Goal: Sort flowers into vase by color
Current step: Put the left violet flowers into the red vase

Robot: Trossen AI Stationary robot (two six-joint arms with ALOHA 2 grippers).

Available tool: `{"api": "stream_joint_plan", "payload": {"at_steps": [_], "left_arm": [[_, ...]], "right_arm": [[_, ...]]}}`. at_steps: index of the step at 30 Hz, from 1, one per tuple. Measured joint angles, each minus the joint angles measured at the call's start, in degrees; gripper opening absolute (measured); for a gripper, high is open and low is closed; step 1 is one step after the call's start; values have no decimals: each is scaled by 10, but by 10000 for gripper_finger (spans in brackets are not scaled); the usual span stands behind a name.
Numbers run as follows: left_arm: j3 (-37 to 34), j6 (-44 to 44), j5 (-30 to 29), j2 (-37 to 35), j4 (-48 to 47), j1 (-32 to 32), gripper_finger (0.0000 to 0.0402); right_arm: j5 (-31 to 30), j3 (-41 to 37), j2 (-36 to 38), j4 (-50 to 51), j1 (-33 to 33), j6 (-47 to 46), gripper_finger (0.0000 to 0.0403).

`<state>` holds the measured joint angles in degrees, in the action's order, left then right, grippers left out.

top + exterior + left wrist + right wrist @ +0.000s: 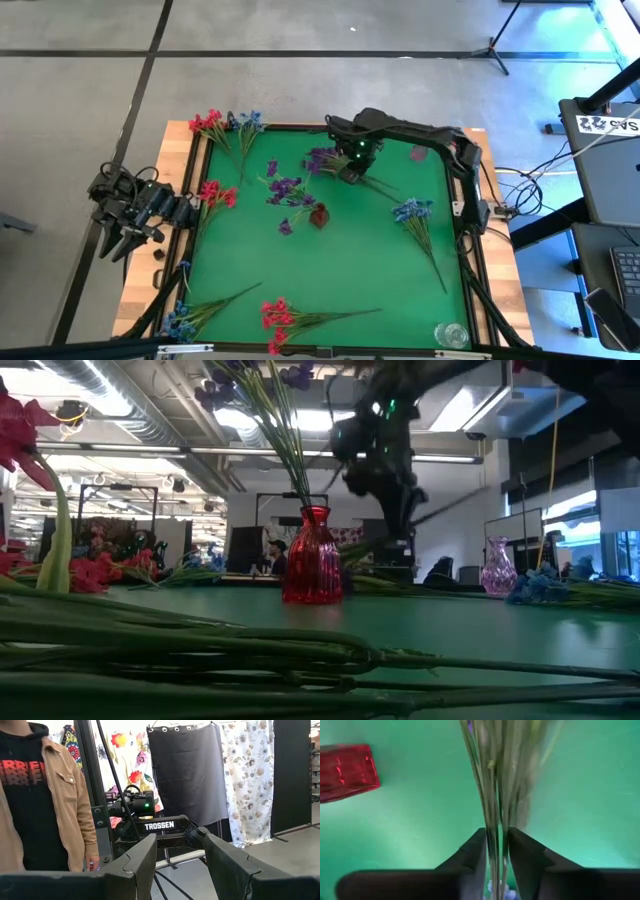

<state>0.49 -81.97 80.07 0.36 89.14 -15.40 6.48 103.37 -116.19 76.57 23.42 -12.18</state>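
Green felt covers the table [350, 260], framed in pale wood, and the right arm's dark two-finger gripper [349, 172] hangs over its far middle. In the right wrist view its fingers [472, 857] stand narrowly apart with a bunch of thin green stems between them; whether they pinch the stems or have let go cannot be told. Those stems belong to a purple artificial sprig [322, 160] whose blossoms show just left of the gripper from above.

Close by, a small ribbed red glass vase [319, 215] stands upright near the table's middle, already holding purple flowers [287, 190] that lean out toward the far left. In the low view it sits in front of the gripper, with stems rising from its mouth.

Around them lie other sprigs: red flowers [208, 123] and blue flowers [249, 122] at the far left corner, another red cluster [216, 193] at the left edge, a blue sprig [414, 212] to the right, a blue bunch [180, 322] and a red bunch [277, 316] along the near edge. A clear glass vase [450, 335] stands at the near right corner.

The left gripper [125, 235] waits off the table's left edge, fingers [135, 862] partly open and empty. Beyond it stands a person in a tan jacket [65, 795].
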Motion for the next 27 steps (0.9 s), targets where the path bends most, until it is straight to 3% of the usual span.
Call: {"api": "stream_joint_plan", "payload": {"at_steps": [8, 13, 18, 27], "left_arm": [[0, 0, 0, 0, 0, 0, 161], [0, 0, 0, 0, 0, 0, 161], [0, 0, 0, 0, 0, 0, 161], [0, 0, 0, 0, 0, 0, 161]], "right_arm": [[-85, 0, 77, -4, -50, -69, 125], [-93, 0, 81, -48, -76, 5, 126], [-95, -26, 59, -111, -89, 79, 127], [-22, -180, 43, -278, -25, 80, 127]]}}
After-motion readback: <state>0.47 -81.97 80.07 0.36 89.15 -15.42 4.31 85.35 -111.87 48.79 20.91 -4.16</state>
